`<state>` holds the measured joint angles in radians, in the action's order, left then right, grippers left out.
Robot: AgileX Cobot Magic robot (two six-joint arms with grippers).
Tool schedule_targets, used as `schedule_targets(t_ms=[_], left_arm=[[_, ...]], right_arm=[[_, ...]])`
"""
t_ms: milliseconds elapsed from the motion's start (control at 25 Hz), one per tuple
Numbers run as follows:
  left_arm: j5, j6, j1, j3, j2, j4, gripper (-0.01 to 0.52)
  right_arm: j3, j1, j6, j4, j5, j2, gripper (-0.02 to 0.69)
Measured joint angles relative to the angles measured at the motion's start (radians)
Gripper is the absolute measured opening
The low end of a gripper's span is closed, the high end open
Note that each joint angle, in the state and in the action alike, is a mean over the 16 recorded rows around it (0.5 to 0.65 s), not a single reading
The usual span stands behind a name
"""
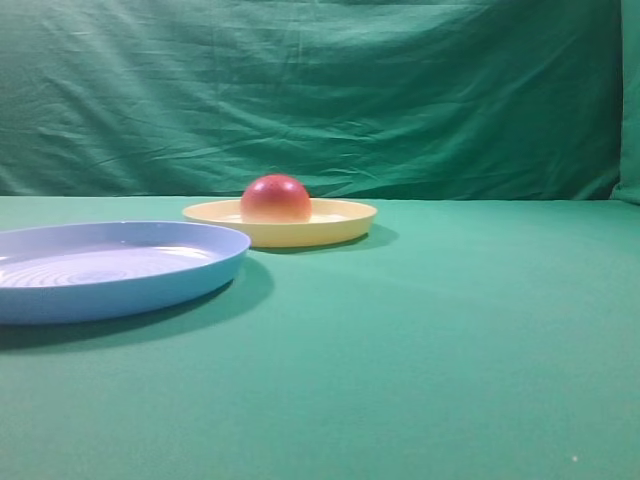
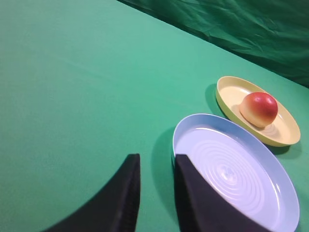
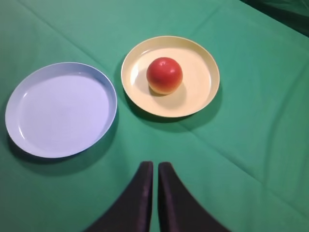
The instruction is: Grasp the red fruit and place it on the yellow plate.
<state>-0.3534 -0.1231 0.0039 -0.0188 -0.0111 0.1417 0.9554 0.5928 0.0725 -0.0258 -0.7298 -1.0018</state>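
Right wrist view: red fruit [image 3: 164, 75] sits on yellow plate [image 3: 200, 77], near its middle.
Right gripper [image 3: 155, 193]: jaws shut, holding nothing, up above the table.
Left gripper [image 2: 157, 193]: small gap between jaws, empty, beside blue plate [image 2: 231, 169].
Job: looks done.
Risk: bumping the plate could roll the fruit off.

Open green cloth [image 1: 450, 330] lies right of the yellow plate [image 1: 340, 225] (blue plate [image 1: 120, 275] crowds its left).
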Motion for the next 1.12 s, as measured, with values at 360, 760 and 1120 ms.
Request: schedule_targets(t_ms=[360,760,1120], left_arm=[[0.000,0.000,0.000,0.000,0.000,0.000,0.157],[0.000,0.000,0.000,0.000,0.000,0.000,0.157],[0.000,0.000,0.000,0.000,0.000,0.000,0.157]], right_arm=[[-0.229,0.000,0.000,-0.013,0.045,0.284,0.000],[-0.286,-0.039,0.000,0.019,0.019,0.441,0.000],[-0.443,-0.244,0.000,0.044,0.126,0.636,0.000]])
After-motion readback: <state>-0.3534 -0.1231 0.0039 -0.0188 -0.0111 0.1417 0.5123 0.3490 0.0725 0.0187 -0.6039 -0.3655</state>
